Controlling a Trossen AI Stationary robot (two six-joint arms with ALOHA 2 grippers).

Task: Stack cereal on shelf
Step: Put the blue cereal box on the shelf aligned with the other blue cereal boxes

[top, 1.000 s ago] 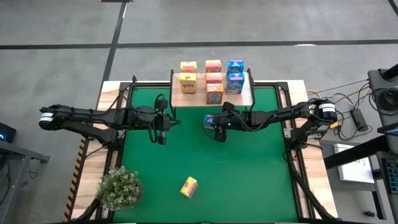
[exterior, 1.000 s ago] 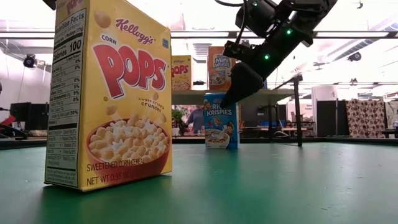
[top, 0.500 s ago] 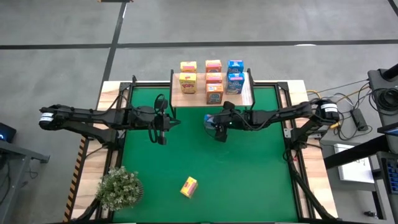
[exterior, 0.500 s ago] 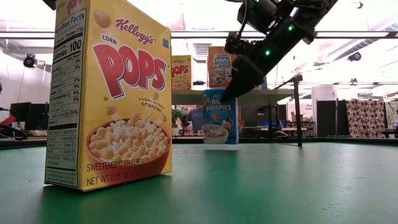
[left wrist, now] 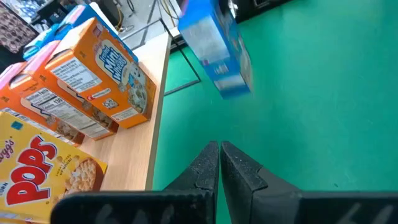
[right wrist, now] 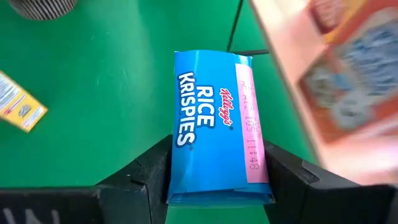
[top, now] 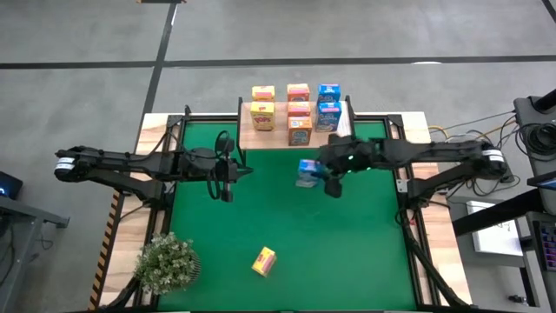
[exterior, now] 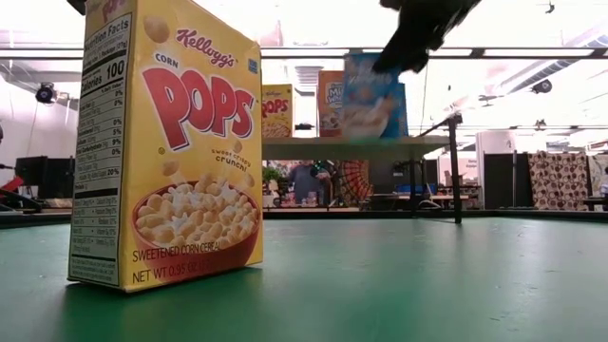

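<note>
My right gripper (right wrist: 217,186) is shut on a blue Rice Krispies cereal box (right wrist: 214,140), which hangs above the green mat (top: 287,217) just in front of the shelf (top: 274,139). The light-wood shelf stands at the mat's far edge and carries yellow (top: 262,116), orange (top: 300,130) and blue (top: 328,115) cereal boxes. Another yellow box (top: 263,260) stands on the mat near the front edge. My left gripper (top: 224,178) waits shut over the mat's left part, its closed fingers (left wrist: 219,163) holding nothing. My right gripper pinches the blue box between its two fingers (right wrist: 149,169), one on each of two opposite faces just below the top flap (right wrist: 217,112). The fingers slant down from the table's right side. The box (exterior: 375,95) hangs clear of the mat, slightly tilted.
A bushy potted plant (top: 167,263) sits at the mat's near left corner. The big-looking Corn Pops box (exterior: 171,142) fills the left of the low view. Bare green mat lies between the two arms and the front edge.
My right gripper has risen with the blue box and drawn back a little toward the table's right edge. The box, which stood on the mat in front of the shelf, is now lifted clear to about the height of the shelf top and tipped slightly.
</note>
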